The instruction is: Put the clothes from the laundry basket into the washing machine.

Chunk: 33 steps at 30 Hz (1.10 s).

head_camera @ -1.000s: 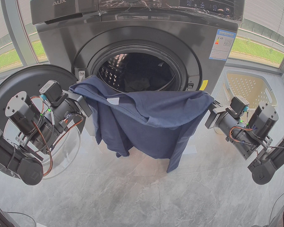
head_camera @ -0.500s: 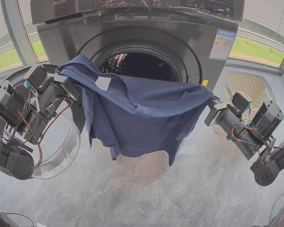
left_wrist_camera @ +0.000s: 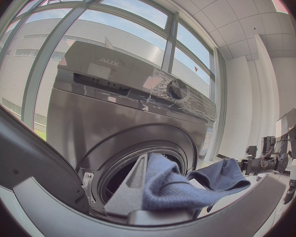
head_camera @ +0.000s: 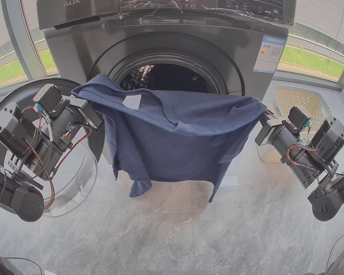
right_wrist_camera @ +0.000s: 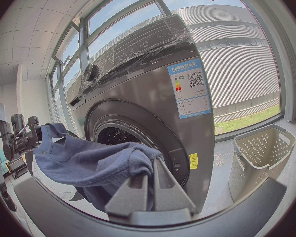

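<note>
Left end effector is clamped on one top corner of the dark blue shirt, up beside the open washer door. In the left wrist view the cloth is bunched over the fingers, covering one of them. Right end effector is pinched narrow on the opposite top corner, fingers nearly together with fabric squeezed between them, just in front of the laundry basket.

Shirt is strung out between the two end effectors. Long axis runs side to side across the front of the washing machine, roughly level, with the left-held end a little higher in the head view. Top edge lies across the lower part of the drum opening, in front of it, not inside. Body of the shirt hangs straight down toward the floor, a sleeve dangling at the lower left and the hem drooping at the lower right. White tag faces up near the left-held end.

Door is swung open to the robot's left. Basket stands on the floor to the right of the machine, well apart from the shirt's hanging part. Cannot tell if anything is in the basket.
</note>
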Motion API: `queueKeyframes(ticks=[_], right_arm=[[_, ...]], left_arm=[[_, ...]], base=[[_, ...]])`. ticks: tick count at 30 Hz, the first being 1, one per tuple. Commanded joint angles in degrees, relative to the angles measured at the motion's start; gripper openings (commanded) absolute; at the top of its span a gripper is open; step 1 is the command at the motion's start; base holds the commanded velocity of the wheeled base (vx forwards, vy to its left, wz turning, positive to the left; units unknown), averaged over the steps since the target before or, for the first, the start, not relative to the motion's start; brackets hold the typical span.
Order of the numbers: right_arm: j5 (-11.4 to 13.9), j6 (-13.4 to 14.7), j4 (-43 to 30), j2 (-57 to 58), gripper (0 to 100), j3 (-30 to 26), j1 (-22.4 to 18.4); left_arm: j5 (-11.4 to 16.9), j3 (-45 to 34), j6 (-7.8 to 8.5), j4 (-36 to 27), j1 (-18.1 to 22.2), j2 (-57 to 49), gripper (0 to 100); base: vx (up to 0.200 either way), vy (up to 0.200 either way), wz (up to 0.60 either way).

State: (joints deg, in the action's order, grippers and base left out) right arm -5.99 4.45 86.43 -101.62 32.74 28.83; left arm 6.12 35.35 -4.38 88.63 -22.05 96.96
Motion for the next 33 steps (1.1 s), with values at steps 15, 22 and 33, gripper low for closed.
queueKeyframes(ticks=[15, 22, 33], right_arm=[[0.0, 0.7, 0.2, -1.2, 0, -1.1, 1.0], [0.9, 0.9, 0.8, -7.3, 0, -2.8, 2.5], [1.7, 0.7, 1.2, -17.1, 100, -9.0, 7.5]], left_arm=[[0.3, -2.3, 0.51, 0.2, -5.4, 4.8, 0], [2.0, 2.7, 0.86, 0.1, -7.6, 8.1, 0], [1.7, 6.4, 0.69, 0.1, -7.7, 8.3, 0]], base=[[0.0, 0.0, 0.0], [0.0, 0.0, 0.0], [0.0, 0.0, 0.0]])
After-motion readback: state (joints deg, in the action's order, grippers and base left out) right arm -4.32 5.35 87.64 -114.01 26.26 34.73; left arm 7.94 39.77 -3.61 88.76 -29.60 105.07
